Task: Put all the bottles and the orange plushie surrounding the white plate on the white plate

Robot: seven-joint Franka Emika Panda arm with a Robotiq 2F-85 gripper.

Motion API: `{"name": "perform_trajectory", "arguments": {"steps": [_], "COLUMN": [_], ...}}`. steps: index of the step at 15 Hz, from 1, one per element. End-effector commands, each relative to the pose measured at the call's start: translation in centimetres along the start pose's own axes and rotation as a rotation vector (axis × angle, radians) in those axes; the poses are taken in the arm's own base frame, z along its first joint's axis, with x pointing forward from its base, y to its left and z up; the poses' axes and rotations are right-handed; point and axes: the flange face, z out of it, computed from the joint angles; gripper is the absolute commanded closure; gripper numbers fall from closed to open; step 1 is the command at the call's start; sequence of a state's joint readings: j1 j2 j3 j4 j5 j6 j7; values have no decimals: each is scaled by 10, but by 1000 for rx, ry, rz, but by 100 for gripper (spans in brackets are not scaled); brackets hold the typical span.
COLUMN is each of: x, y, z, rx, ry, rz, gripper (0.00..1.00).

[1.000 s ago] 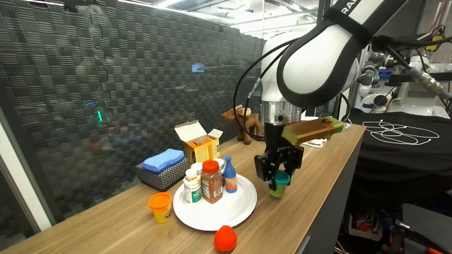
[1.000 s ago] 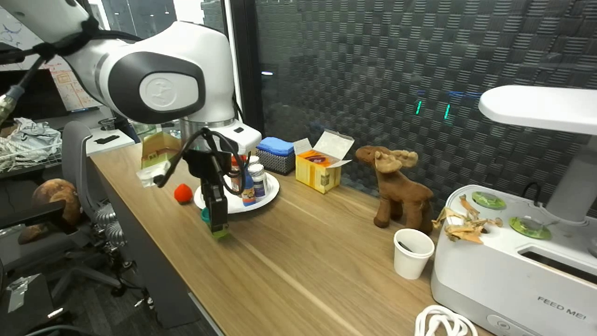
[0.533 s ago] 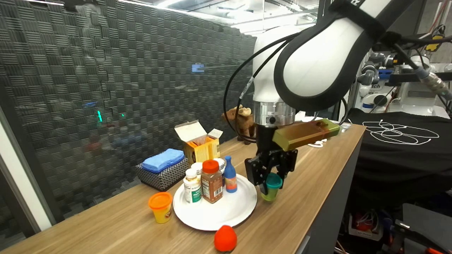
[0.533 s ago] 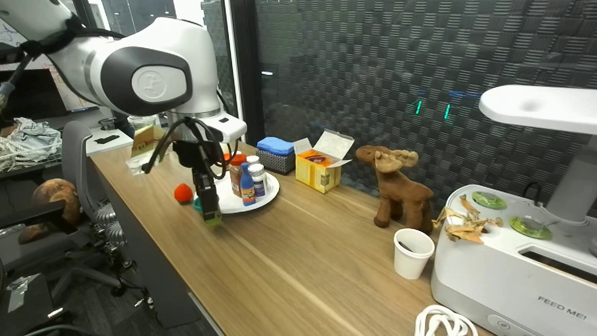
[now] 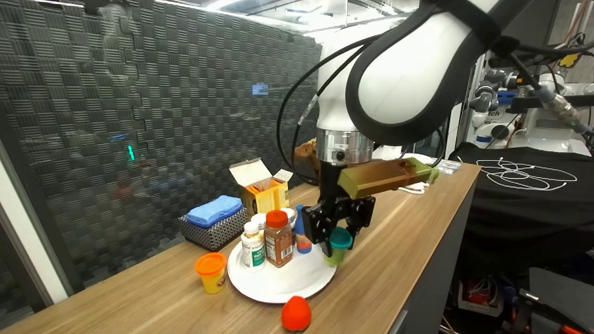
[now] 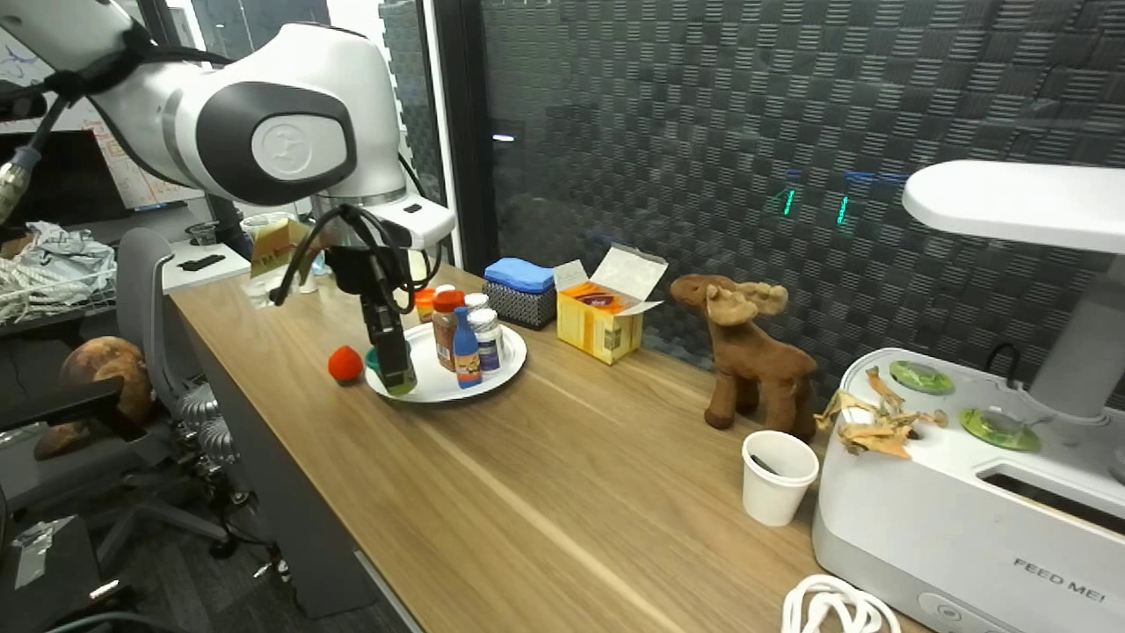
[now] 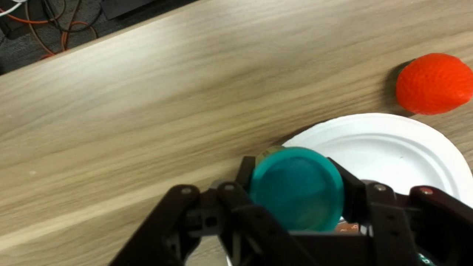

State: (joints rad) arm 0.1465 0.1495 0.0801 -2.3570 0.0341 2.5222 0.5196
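Observation:
My gripper (image 5: pixel 340 245) is shut on a green tub with a teal-green lid (image 7: pixel 297 190). The held tub overlaps the rim of the white plate (image 5: pixel 290 284) in all views; its height above it is hard to judge. Standing on the plate are a white bottle with a green label (image 5: pixel 253 253), a brown bottle with a red cap (image 5: pixel 278 246), a blue bottle (image 6: pixel 466 352) and a white bottle with a dark label (image 6: pixel 486 341). Another white cap (image 6: pixel 476 301) shows behind these. Just outside the rim lies the red-orange rounded plushie (image 7: pixel 434 84).
A yellow tub with an orange lid (image 5: pixel 212 273) stands beside the plate. Behind are a black basket with a blue cloth (image 5: pixel 214 211) and an open yellow box (image 5: pixel 267 195). A brown toy moose (image 6: pixel 747 352) and white cup (image 6: pixel 778 479) are farther off.
The gripper has carried the green-lidded tub from the bare wood beside the plate to its rim. The bottles on the plate and the red-orange plushie have stayed put.

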Motion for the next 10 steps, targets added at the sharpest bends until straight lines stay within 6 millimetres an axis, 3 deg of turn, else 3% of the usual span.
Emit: {"name": "perform_trajectory", "arguments": {"steps": [1, 6, 10], "x": [9, 20, 26], "y": [-26, -41, -40], "z": [-1, 14, 28], "rx": [40, 66, 61], "ry": [17, 63, 90], "rz": [21, 29, 38], "gripper": [77, 77, 77]}}
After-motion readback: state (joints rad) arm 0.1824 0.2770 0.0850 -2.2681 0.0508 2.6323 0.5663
